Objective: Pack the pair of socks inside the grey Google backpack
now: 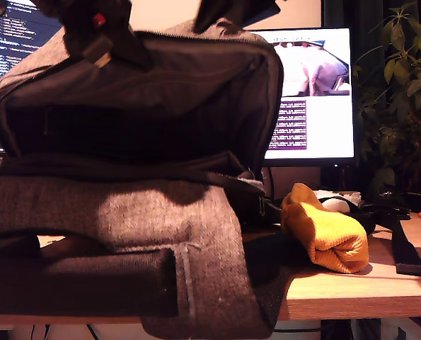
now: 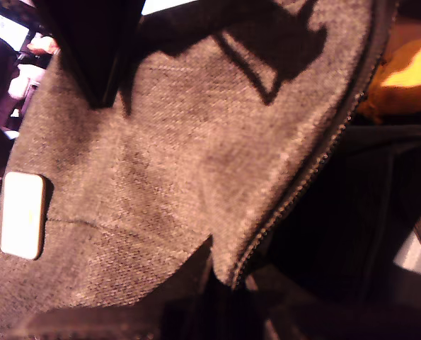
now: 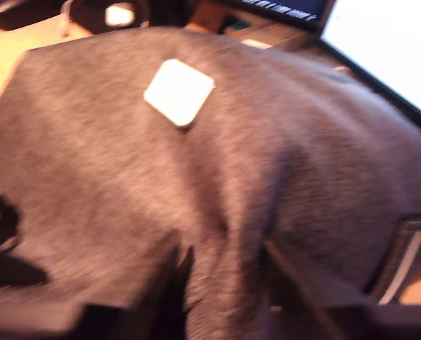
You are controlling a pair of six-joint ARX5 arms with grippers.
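The grey Google backpack (image 1: 125, 212) lies on the desk. Its big flap (image 1: 139, 106) is held up, showing dark lining. Two grippers, one (image 1: 90, 32) and the other (image 1: 231, 10), hold the flap's upper edge; which is which I cannot tell. My first gripper (image 2: 221, 287) is shut on the flap's zipper edge (image 2: 302, 184), with the white patch (image 2: 22, 216) nearby. Grey fabric (image 3: 196, 177) is bunched between the jaws of my second gripper (image 3: 221, 301), near the white patch (image 3: 178, 92). The yellow-orange socks (image 1: 327, 234) (image 2: 408, 74) rest on the desk at the exterior view's right, apart from the bag.
A lit monitor (image 1: 316, 99) stands behind the backpack, and a plant (image 1: 401, 106) fills the exterior view's right. A black strap (image 1: 405, 248) lies across the wooden desk (image 1: 352, 290) beyond the socks. A white mouse (image 1: 335, 204) sits behind the socks.
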